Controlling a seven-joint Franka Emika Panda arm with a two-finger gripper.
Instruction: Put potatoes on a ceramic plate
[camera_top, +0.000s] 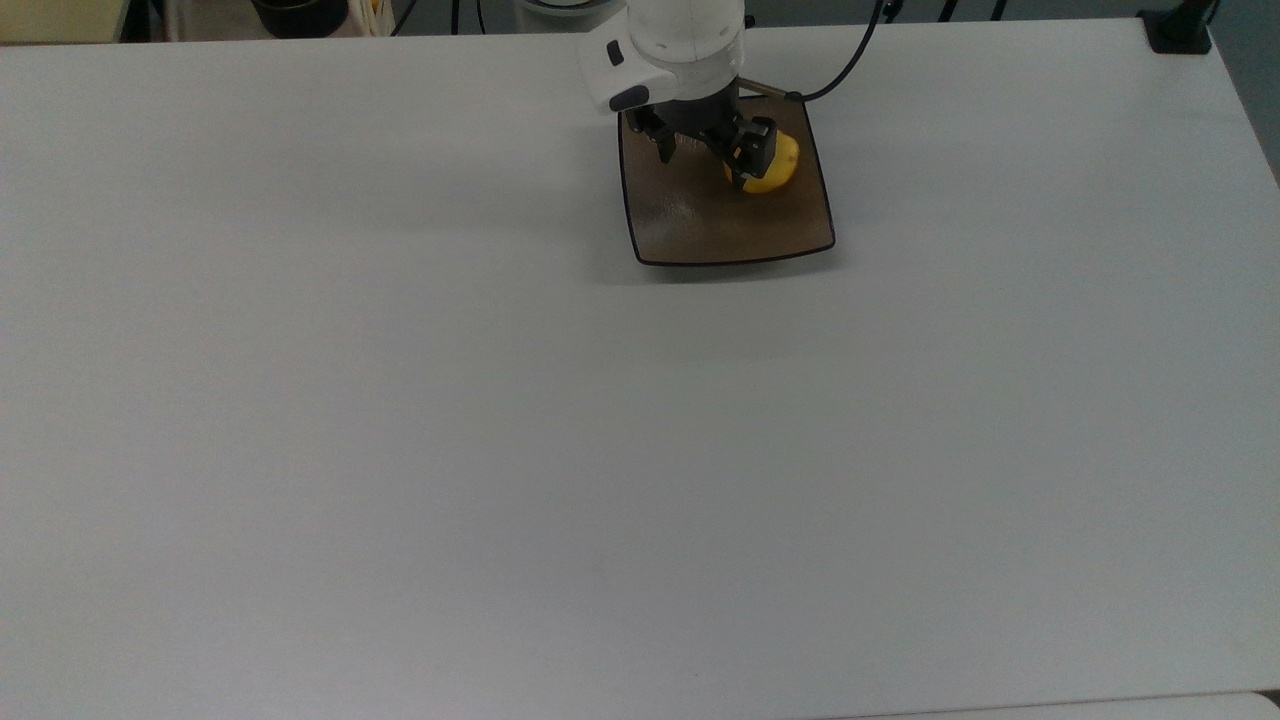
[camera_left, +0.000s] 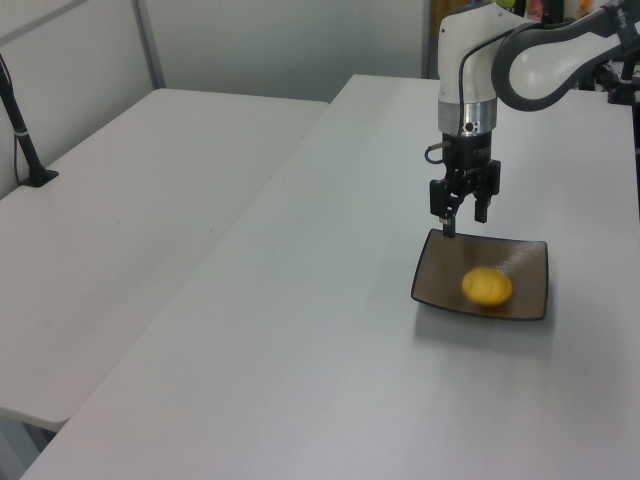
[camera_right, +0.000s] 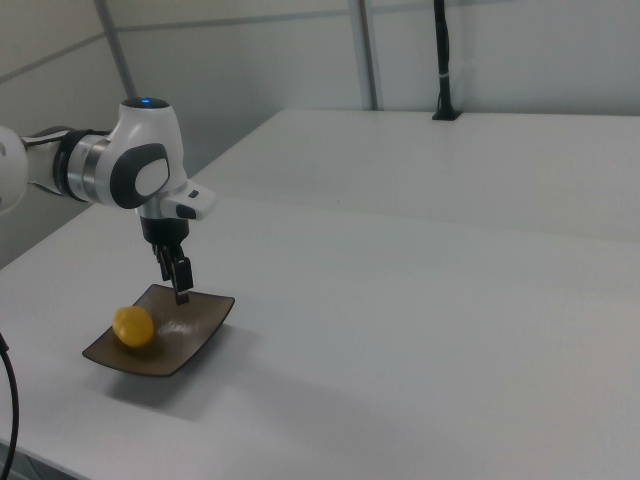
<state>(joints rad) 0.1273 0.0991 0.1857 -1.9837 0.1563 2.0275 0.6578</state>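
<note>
Potato: the yellow potato (camera_left: 487, 287) lies on the plate (camera_left: 435, 283), free of any grip.
End effector: the end effector (camera_left: 466, 207) hangs above the plate's far edge, fingers apart and empty.
Progress: placing looks done; what remains is probably only pulling the arm away.
Hard to see: the potato is blurred in the left view, so it may be rolling. In the top view the end effector (camera_top: 714, 150) covers part of the potato (camera_top: 776, 170).
Desk: the white desk (camera_top: 500, 420) carries the plate.

Table (camera_top: 400, 450): broad white top, bare on every side of the plate (camera_top: 700, 235).
Plate: holds a yellow potato (camera_left: 487, 286), lying near its edge on the top view's right.
Above plate: the gripper (camera_left: 462, 214) hangs with fingers apart, clear of the potato.
Far corner: a black post base (camera_top: 1180, 35).
</note>
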